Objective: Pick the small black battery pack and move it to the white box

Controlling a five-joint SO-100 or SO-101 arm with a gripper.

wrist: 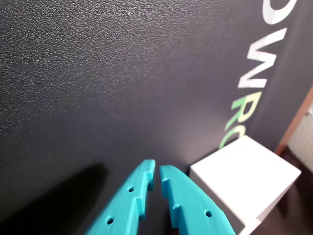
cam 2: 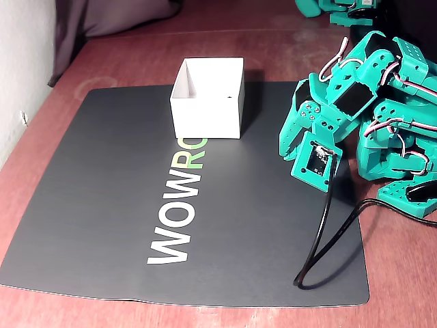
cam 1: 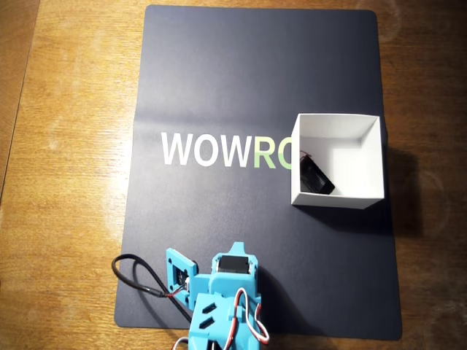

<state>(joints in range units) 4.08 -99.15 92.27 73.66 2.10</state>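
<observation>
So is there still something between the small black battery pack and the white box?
No. The overhead view shows the small black battery pack already inside the white box, lying on its floor. The end effector is empty.

In the overhead view, the battery pack [cam 1: 317,176] lay inside the white box [cam 1: 372,157] at centre right, on the mat [cam 1: 219,87].

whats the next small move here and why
Probably none beyond staying parked: the small black battery pack already lies inside the white box, and the gripper, nearly closed and empty, sits over the mat, clear of the box.
</observation>
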